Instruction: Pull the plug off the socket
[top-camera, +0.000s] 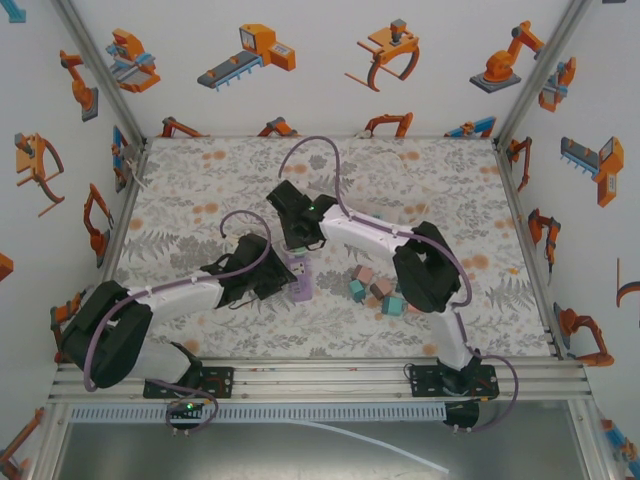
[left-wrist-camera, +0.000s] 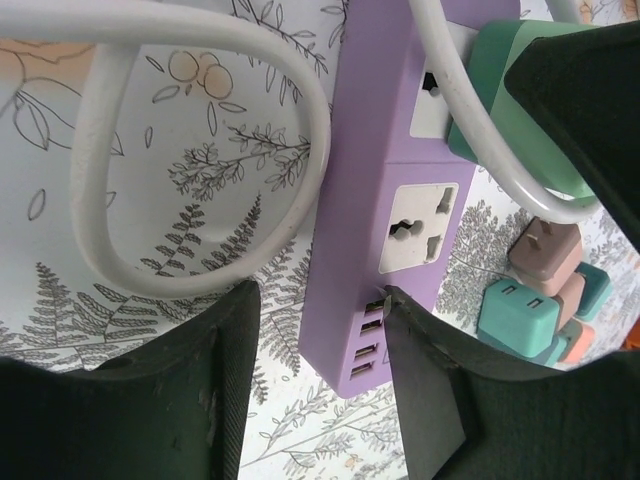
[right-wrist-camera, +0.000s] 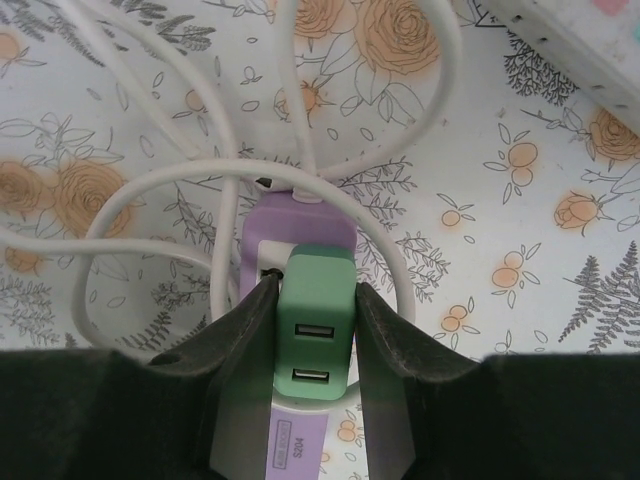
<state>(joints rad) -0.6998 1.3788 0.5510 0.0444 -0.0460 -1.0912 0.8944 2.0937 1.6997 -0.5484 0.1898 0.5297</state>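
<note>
Gripping the green plug (right-wrist-camera: 317, 340) with the right end effector (right-wrist-camera: 316, 285), a pad on each flank. Plugged into the purple power strip (right-wrist-camera: 300, 215), lying on the table (top-camera: 200, 180), long axis straight out from that wrist. Straddling the strip's USB end with the left end effector (left-wrist-camera: 320, 295), jaws parted (one finger (left-wrist-camera: 430, 380) touching, the other just short). Likely needs a pull straight off the strip's face, left side as anchor.

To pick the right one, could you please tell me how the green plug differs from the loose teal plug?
The green plug sits in the purple power strip; the teal plug lies on the table. The right gripper is shut on the green plug; nothing holds the teal plug. Both are boxy.
</note>
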